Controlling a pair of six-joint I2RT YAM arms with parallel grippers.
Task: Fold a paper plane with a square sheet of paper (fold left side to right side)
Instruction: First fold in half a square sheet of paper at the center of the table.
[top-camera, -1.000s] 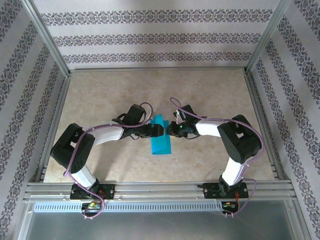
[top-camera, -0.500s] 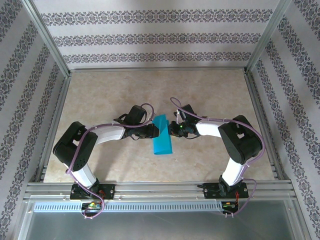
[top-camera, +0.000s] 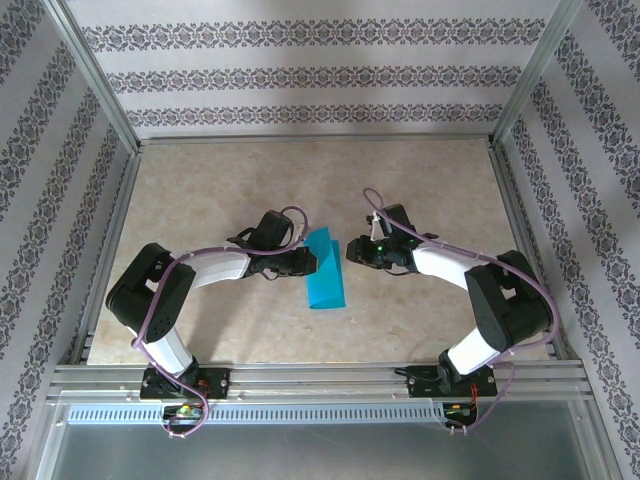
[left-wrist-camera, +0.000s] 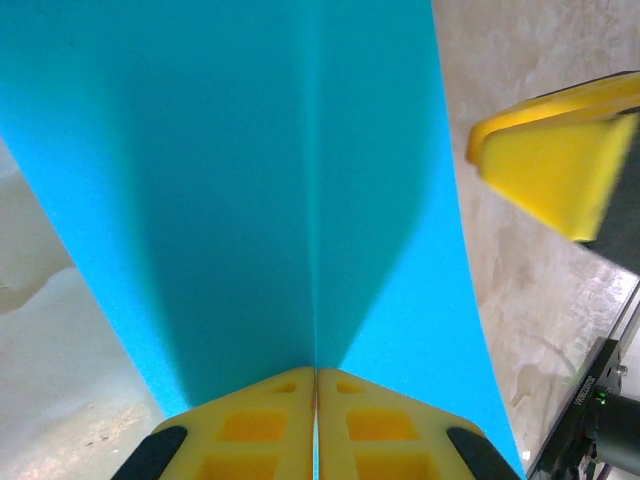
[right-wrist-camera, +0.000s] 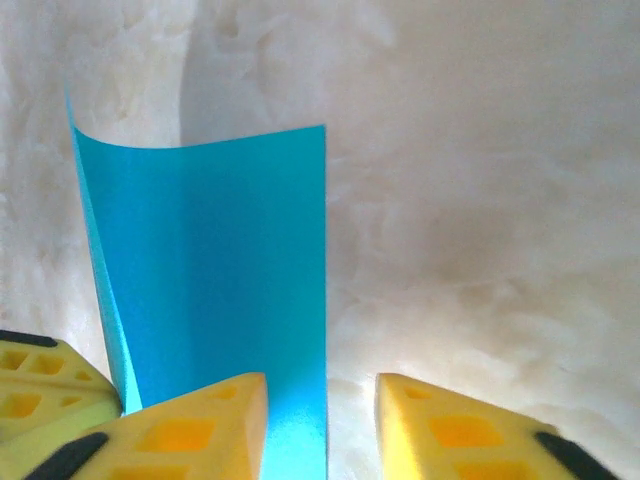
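Note:
The square sheet of paper (top-camera: 323, 272) is teal-blue and doubled into a narrow strip, standing partly up off the table, with no paper plane shape to it. My left gripper (top-camera: 309, 262) is shut on the sheet's left side. In the left wrist view the paper (left-wrist-camera: 250, 170) rises from between the pressed yellow fingertips (left-wrist-camera: 316, 378). My right gripper (top-camera: 351, 252) stands open just right of the sheet. In the right wrist view the sheet's (right-wrist-camera: 215, 290) straight edge runs down between the spread right gripper (right-wrist-camera: 322, 400) fingers, which do not pinch it.
The beige marbled table (top-camera: 200, 190) is ringed by an aluminium frame (top-camera: 320, 372) and patterned walls (top-camera: 300, 70). The right gripper's yellow finger (left-wrist-camera: 550, 150) shows in the left wrist view. The left gripper's fingers (right-wrist-camera: 45, 385) sit at the right wrist view's lower left.
My left gripper closed on the sheet's left side and holds it. My right gripper let go of the paper, opened and drew back to the right.

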